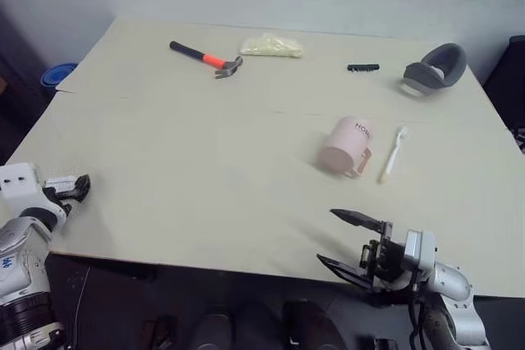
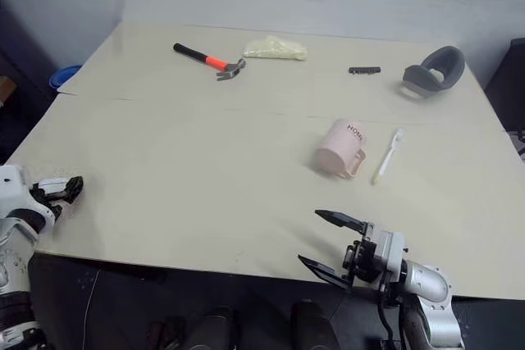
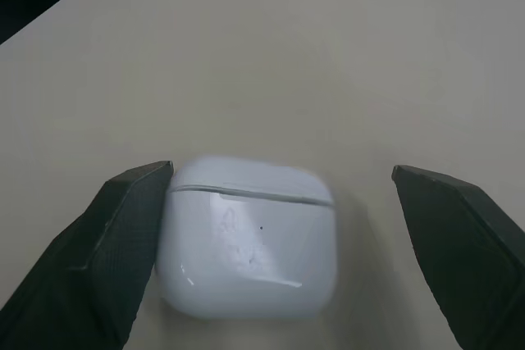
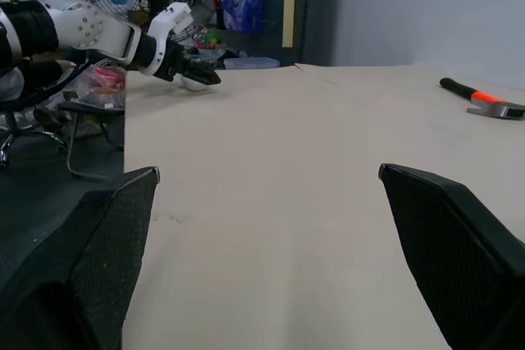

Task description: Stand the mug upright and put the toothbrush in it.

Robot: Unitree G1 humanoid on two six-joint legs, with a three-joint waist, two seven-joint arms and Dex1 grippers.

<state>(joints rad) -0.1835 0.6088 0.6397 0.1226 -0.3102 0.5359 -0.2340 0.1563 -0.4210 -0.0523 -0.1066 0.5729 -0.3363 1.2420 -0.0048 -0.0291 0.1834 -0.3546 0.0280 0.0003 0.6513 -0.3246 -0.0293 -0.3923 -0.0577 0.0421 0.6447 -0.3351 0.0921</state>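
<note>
We see a pale pink mug (image 1: 346, 147) with dark lettering, a cream-white toothbrush (image 1: 392, 154), and an orange-and-black hammer (image 1: 205, 58) on the beige surface (image 1: 180, 161).

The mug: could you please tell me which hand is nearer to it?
Right. The right hand sits at the near table edge just below the mug; the left hand is far across at the left edge.

We see a matt, smooth cream desk (image 1: 205, 161). On it lies a pale pink, satin plastic-looking cylindrical mug (image 1: 346, 147) beside a slim white plastic toothbrush (image 1: 392, 154). The small rounded white case (image 3: 250, 239) looks like glossy hard plastic. The black wedge-shaped fingers (image 3: 115, 243) beside it have a finely textured, matt surface. The hammer (image 1: 205, 58) has a dull grey metal head.
</note>
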